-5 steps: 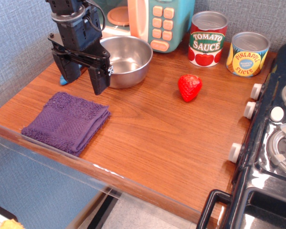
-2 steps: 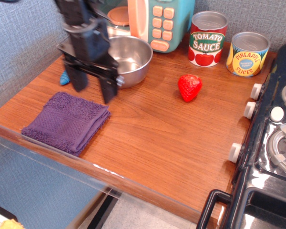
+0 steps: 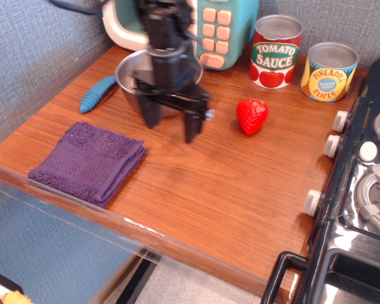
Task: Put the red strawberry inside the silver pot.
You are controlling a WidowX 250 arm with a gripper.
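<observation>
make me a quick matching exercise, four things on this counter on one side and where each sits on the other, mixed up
Things:
1. red strawberry
2. purple cloth
3. pineapple slices can
4. blue tool

Places:
A. left of the silver pot, near the wall
B. front left of the counter, folded
C. open wood right of the gripper
D. back right, beside the tomato sauce can

Pairs: 1-C, 2-B, 3-D, 4-A
</observation>
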